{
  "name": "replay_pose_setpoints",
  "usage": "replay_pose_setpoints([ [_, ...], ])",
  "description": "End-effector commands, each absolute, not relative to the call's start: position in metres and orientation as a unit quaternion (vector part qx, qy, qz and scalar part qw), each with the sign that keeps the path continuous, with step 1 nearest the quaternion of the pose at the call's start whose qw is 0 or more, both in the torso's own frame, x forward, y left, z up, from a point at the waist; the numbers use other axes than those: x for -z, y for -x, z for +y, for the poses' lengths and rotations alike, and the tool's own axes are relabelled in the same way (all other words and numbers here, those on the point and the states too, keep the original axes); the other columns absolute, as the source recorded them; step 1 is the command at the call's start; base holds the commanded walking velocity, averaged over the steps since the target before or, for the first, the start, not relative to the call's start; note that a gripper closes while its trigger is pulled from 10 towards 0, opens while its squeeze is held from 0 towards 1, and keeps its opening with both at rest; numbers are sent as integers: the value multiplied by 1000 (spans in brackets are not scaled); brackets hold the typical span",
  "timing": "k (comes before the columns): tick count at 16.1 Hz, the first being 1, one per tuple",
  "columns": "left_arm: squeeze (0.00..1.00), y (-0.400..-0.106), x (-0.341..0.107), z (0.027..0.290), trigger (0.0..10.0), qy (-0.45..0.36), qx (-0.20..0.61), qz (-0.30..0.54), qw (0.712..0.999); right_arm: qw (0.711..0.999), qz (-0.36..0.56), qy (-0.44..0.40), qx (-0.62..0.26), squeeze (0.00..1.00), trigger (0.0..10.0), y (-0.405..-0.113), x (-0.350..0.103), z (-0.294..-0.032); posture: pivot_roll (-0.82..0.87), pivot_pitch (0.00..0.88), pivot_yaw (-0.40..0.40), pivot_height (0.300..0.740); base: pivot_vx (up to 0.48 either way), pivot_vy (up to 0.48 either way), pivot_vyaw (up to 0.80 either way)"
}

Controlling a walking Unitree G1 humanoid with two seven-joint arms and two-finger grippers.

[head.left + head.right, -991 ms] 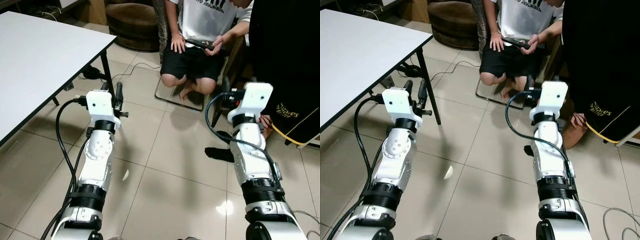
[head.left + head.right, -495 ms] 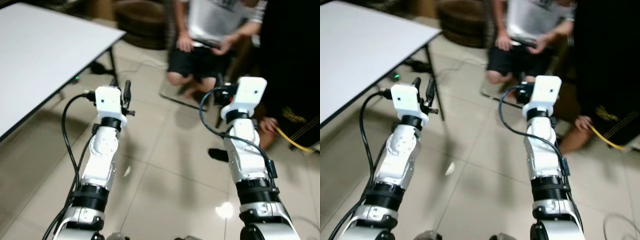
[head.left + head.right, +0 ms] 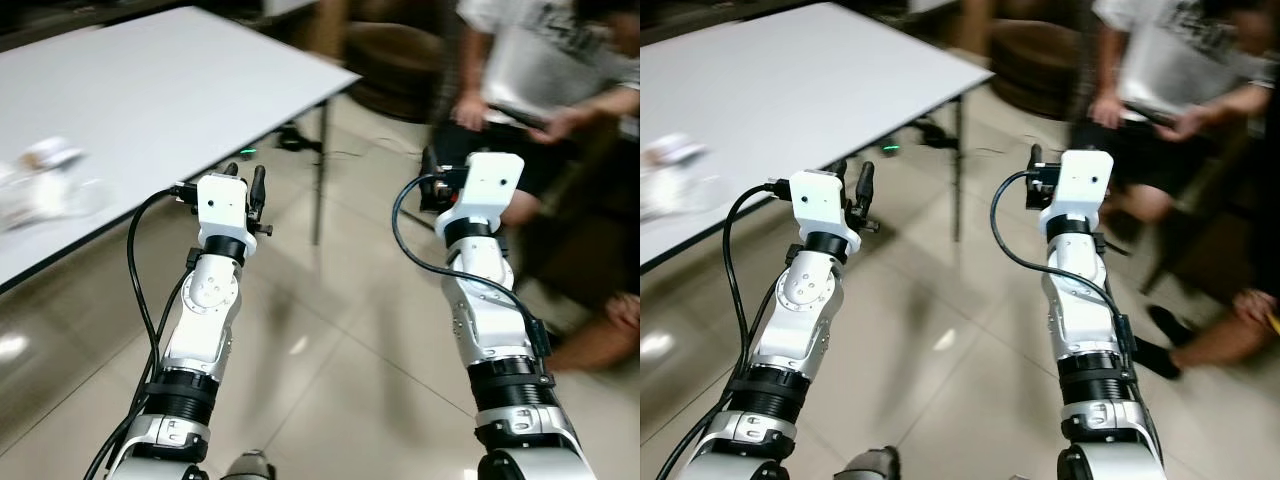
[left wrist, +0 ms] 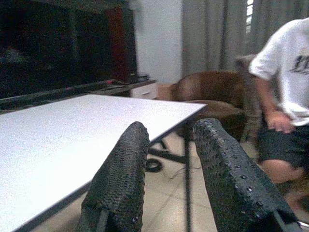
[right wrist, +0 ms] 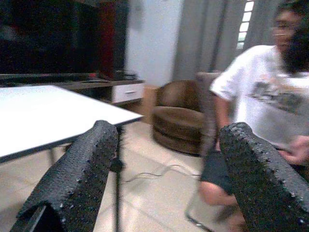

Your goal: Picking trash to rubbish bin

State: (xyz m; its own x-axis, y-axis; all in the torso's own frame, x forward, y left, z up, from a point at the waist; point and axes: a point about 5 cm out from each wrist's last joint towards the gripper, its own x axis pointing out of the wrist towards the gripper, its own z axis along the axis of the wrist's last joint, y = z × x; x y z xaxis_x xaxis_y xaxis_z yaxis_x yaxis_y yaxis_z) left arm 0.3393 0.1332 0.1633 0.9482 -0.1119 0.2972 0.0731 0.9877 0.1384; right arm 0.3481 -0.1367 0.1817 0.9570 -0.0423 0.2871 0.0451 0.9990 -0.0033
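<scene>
1. The trash (image 3: 45,185) lies at the left edge of the left eye frame, on the white tabletop (image 3: 170,90). It is blurred: a pale, crumpled heap, with what looks like clear wrapping beside a whiter lump.
2. Judging by that look, it should be very light and soft, likely film or paper that crushes rather than breaks. Thin plastic may be slippery and could slide across the tabletop if pushed from one side.
3. The best hold is probably across the bulkiest crumpled part, pinched from above so both fingers close on folds, not on a flat loose edge.
4. The left hand (image 3: 245,180) is raised at centre-left, off the tabletop's edge and well apart from the trash; its fingers (image 4: 120,179) stand parted with nothing between them.
5. The right hand (image 5: 169,169) is up at centre-right, spread wide and empty, facing a seated person (image 3: 545,90) at upper right.
6. No bin can be made out.
</scene>
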Motion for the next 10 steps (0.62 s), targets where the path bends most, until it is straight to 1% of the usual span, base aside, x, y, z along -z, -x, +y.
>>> replay_pose_setpoints([
  [1,0,-338,-165,125,10000,-71,64,-155,983,989,-146,1,26,0,10000,-346,-183,-140,4,8,-42,740,0,0,794],
  [10,0,-337,-162,119,10000,-79,77,-149,983,990,-140,-9,22,0,10000,-344,-181,-138,2,15,-39,740,0,0,794],
])
